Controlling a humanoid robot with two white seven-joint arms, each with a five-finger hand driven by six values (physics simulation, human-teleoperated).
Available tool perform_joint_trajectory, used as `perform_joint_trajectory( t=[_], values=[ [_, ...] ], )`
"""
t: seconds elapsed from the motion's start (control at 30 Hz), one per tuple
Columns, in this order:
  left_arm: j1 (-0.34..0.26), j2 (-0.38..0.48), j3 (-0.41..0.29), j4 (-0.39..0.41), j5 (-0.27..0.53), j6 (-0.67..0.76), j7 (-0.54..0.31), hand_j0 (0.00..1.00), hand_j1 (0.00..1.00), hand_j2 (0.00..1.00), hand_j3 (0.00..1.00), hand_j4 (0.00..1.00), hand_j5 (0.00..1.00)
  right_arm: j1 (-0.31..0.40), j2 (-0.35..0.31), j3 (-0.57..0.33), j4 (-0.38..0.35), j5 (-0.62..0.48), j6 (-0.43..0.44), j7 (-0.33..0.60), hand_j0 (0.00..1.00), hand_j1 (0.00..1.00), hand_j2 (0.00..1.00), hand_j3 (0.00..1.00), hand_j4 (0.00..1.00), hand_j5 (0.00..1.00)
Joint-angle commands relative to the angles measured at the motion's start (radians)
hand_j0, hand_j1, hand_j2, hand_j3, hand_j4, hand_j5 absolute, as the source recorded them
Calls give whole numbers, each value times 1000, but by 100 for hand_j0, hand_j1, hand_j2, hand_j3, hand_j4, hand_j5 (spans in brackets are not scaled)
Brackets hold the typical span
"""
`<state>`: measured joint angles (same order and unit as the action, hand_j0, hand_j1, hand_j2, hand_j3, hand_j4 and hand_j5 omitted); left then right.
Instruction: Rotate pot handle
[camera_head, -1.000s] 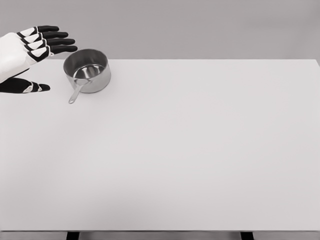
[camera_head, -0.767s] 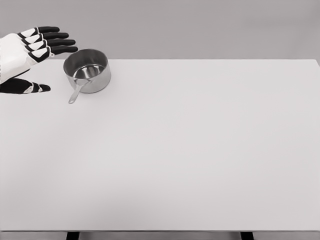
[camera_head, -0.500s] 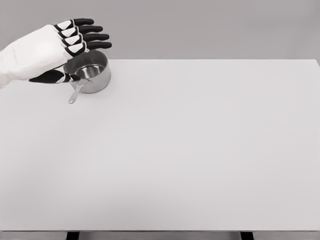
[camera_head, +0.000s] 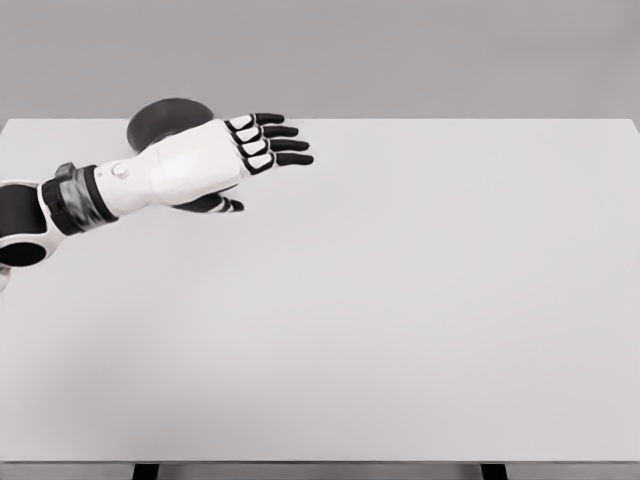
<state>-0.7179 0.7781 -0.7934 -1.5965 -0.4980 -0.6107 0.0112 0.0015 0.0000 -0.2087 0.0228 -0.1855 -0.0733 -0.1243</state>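
Observation:
A steel pot (camera_head: 160, 116) stands at the far left of the white table (camera_head: 400, 300). Only its back rim shows behind my left hand (camera_head: 250, 165). The pot's body and its handle are hidden by the hand and forearm. The left arm reaches in from the left edge and lies across the pot. Its four black-tipped fingers (camera_head: 275, 144) point right, stretched out flat and slightly spread. The thumb (camera_head: 222, 204) sits below the palm. Nothing is held between fingers and thumb. I cannot tell whether the palm touches the pot. The right arm is out of view.
The table's far edge runs just behind the pot. Grey wall lies beyond it.
The left hand has swept right from beside the pot to over and past it, covering the pot body and handle. The fingers stayed stretched out.

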Motion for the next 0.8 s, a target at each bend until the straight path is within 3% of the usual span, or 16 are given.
perform_joint_trajectory(
  t=[0.0, 0.23, 0.6, 0.77],
  values=[
    [0, -13, 6, 69, -5, 0, 1, 100, 100, 100, 100, 100, 100, 0, 0, 0, -1, 0, 1, 0, 100, 100, 100, 100, 100, 100],
    [3, -28, 5, 127, -42, 0, 3, 100, 100, 100, 100, 100, 100, 0, 0, 0, 0, -2, 0, 0, 100, 100, 100, 100, 100, 100],
    [6, -68, 6, 138, -42, 0, 1, 100, 100, 100, 100, 100, 100, 0, 0, 0, -1, 0, 0, 0, 100, 100, 100, 100, 100, 100],
    [-38, -132, 17, 300, -68, 0, 3, 100, 100, 100, 100, 100, 100, 0, 0, 0, -1, 0, 1, 0, 100, 100, 100, 100, 100, 100]
  ],
)
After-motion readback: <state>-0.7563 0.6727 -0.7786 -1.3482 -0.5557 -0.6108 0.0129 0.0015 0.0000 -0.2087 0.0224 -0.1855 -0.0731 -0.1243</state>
